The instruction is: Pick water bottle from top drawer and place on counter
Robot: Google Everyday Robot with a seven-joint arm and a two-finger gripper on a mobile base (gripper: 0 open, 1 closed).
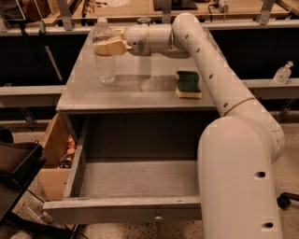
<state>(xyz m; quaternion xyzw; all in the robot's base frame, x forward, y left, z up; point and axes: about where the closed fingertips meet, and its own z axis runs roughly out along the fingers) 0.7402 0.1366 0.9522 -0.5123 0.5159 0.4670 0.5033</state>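
The water bottle (pixel 105 58), clear with a ribbed body, stands upright at the far left of the grey counter (pixel 140 93). My gripper (pixel 110 41) reaches in from the right and is shut on the bottle's upper part, one tan finger (pixel 112 47) in front of it and one behind. The bottle's base is at the counter surface. The top drawer (pixel 126 204) is pulled wide open below the counter; its inside shows nothing in it, and its small knob (pixel 158 217) faces me. My white arm crosses the right side of the counter.
A green and yellow sponge (pixel 188 84) lies on the counter's right part. A small clear pump bottle (pixel 283 73) stands on a ledge at far right. A cardboard box (pixel 55 149) and a black bin (pixel 16 170) sit left of the drawer. A wooden bench (pixel 140 9) runs behind.
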